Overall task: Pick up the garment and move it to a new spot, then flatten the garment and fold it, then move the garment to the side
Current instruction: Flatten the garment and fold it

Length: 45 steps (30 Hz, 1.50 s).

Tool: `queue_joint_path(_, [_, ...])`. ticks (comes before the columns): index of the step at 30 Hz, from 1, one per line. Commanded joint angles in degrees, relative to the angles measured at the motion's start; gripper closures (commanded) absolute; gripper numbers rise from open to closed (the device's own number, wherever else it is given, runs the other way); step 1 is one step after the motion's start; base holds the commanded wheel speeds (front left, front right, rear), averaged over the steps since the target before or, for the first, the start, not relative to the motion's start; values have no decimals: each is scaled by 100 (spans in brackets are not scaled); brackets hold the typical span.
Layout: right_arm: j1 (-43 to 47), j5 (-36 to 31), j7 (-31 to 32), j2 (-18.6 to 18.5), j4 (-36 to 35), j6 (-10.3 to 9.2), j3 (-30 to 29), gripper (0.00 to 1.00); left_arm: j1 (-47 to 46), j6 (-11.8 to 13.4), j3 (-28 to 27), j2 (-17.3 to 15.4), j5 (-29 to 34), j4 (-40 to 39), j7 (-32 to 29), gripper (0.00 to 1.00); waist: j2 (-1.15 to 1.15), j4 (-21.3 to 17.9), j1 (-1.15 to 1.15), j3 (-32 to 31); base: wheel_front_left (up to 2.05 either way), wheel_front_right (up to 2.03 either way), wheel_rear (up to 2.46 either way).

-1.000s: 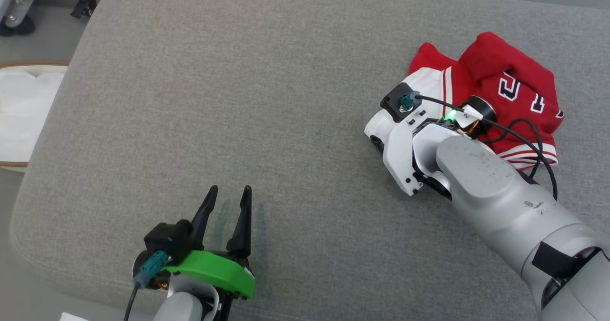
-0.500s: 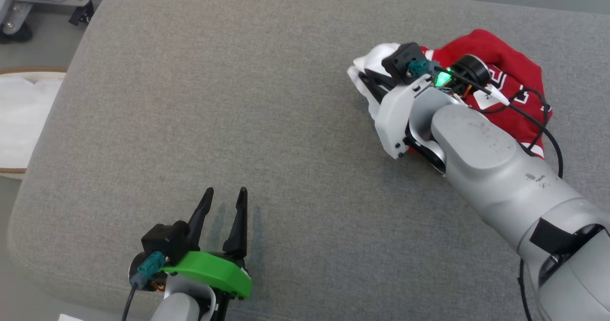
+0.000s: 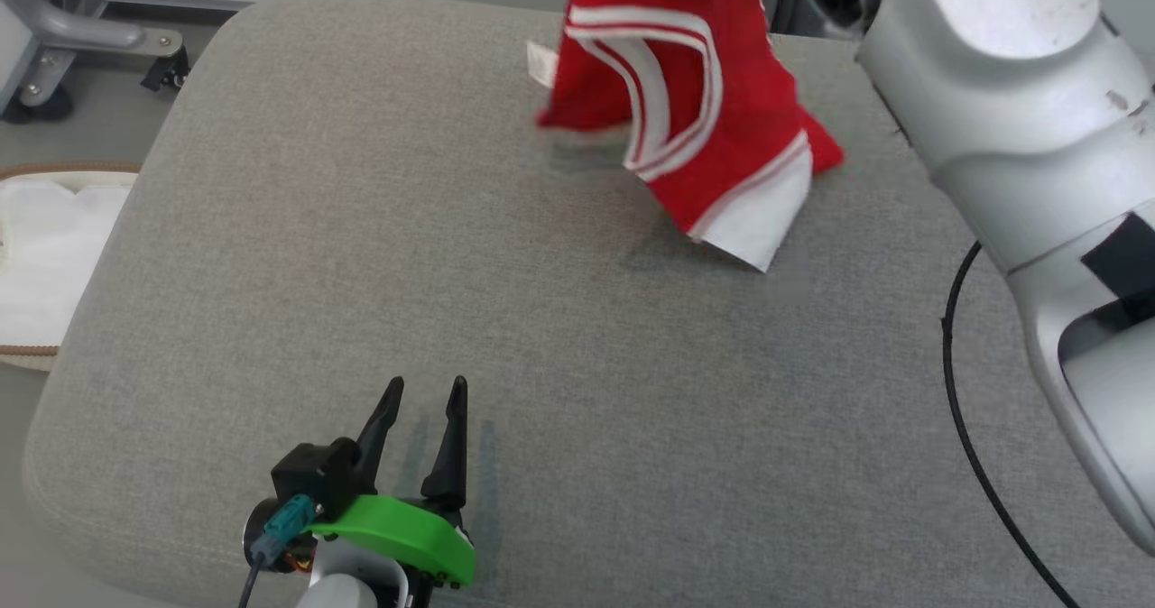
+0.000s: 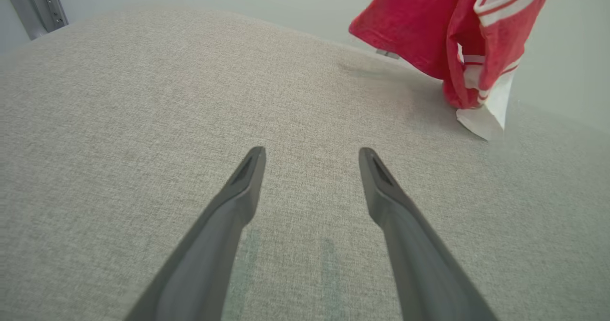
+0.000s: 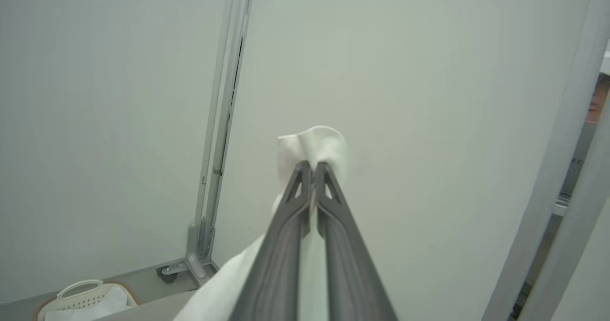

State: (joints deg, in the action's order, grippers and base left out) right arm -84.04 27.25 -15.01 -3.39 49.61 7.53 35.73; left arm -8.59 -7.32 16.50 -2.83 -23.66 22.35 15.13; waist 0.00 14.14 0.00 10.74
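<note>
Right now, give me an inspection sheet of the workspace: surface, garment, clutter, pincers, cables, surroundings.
Surface: grey fabric cushion, faint greenish streaks at its near edge.
Job's things: red garment with white trim hangs lifted; hem contact with cushion unclear.
Clutter: nothing seen.
Pincers: left pincer open, low over cushion; right pincer shut on white garment fabric.
Cables: black cable loops beside right arm.
Surroundings: white basket, metal frame, pale wall panels.

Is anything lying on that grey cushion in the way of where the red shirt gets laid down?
Nothing visible does. The shirt hangs from the shut right hand over bare cushion; the open left hand sits apart near the front edge.
</note>
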Motion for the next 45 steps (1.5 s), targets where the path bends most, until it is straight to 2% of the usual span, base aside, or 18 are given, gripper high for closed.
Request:
queue_joint_path(1, [23, -171, -18, -87, -67, -9, -267, 100, 117, -29, -47, -18, 62, 12, 0, 0, 0, -23, 0, -65, 0, 0, 0])
queue_joint_path(5, [194, -557, -20, -276, -224, -9, -1012, 100, 178, -29, -126, -17, 128, 10, 0, 0, 0, -117, 0, -140, 0, 0, 0])
queue_joint_path(9, [580, -974, -21, -657, -101, -9, -1577, 100, 214, -29, -178, -18, 178, -7, 0, 0, 0, -259, 0, -153, 0, 0, 0])
queue_joint_path(16, [1754, -1680, -22, -1483, 558, -9, -2426, 100, 47, -29, -55, -18, 179, -64, 0, 0, 0, -444, 0, -29, 0, 0, 0])
queue_joint_path(21, [2535, -2126, -23, -1833, 924, -9, -3119, 100, -66, -29, 53, -19, 176, -75, 0, 0, 0, -489, 0, 127, 0, 0, 0])
queue_joint_path(22, [2644, -2213, -22, -1873, 957, -9, -3218, 94, -82, -29, 60, -19, 179, -75, 0, 0, 0, -497, 0, 147, 0, 0, 0])
queue_joint_path(23, [2774, -2256, -22, -1889, 1034, -9, -3392, 54, -91, -29, 68, -18, 181, -75, 0, 0, 0, -509, 0, 173, 0, 0, 0])
queue_joint_path(24, [2869, -2329, -22, -1892, 1067, -9, -3521, 21, -96, -29, 69, -18, 183, -71, 0, 0, 0, -517, 0, 190, 0, 0, 0])
queue_joint_path(25, [2969, -2447, -22, -1875, 1074, -9, -3642, 0, -102, -29, 77, -18, 184, -64, 0, 0, 0, -525, 0, 201, 0, 0, 0])
queue_joint_path(30, [3319, -2745, -22, -1676, 763, -9, -4135, 0, -111, -29, 60, -18, 214, -44, 0, 0, 0, -582, 0, 206, 0, 0, 0])
queue_joint_path(34, [3577, -2901, -22, -1408, 268, -9, -4290, 0, -67, -29, 41, -19, 234, -4, 0, 0, 0, -631, 0, 117, 0, 0, 0])
queue_joint_path(38, [3827, -2878, -21, -1132, -293, -9, -4126, 0, -11, -29, 11, -19, 273, -8, 0, 0, 0, -676, 0, -1, 0, 0, 0])
queue_joint_path(45, [4450, -2457, -22, -703, -1258, -9, -3495, 0, 87, -25, -42, -28, 408, -62, 0, 0, 0, -750, 0, -170, 0, 0, 0])
